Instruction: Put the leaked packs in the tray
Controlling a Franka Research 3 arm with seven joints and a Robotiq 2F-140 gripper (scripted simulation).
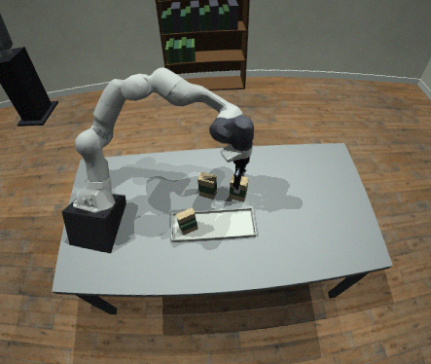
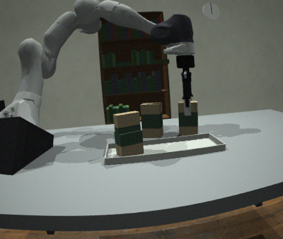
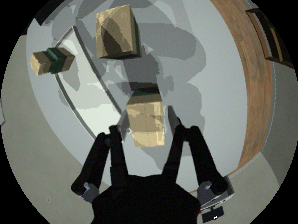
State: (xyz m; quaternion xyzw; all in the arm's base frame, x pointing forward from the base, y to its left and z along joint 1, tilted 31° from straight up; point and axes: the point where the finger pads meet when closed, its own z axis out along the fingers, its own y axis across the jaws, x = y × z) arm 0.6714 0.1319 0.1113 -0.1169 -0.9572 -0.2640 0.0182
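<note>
Three tan coffee packs with green bands are in view. One pack (image 1: pixel 187 220) (image 2: pixel 128 134) (image 3: pixel 52 62) stands inside the left end of the flat tray (image 1: pixel 237 236) (image 2: pixel 174 153) (image 3: pixel 93 106). Two packs stand on the table behind the tray: the left pack (image 1: pixel 207 184) (image 2: pixel 151 119) (image 3: pixel 117 30) and the right pack (image 1: pixel 241 193) (image 2: pixel 188 125) (image 3: pixel 147 112). My gripper (image 1: pixel 238 183) (image 2: pixel 187 107) (image 3: pixel 148 113) points straight down over the right pack. Its fingers are half open and straddle the pack's top on its two big sides, without pressing it.
The grey table (image 1: pixel 289 234) (image 2: pixel 206 179) carries the arm's black base block (image 1: pixel 94 224) (image 2: pixel 7 144) at its left. A bookshelf (image 1: pixel 201 39) (image 2: pixel 132 70) stands on the floor behind the table.
</note>
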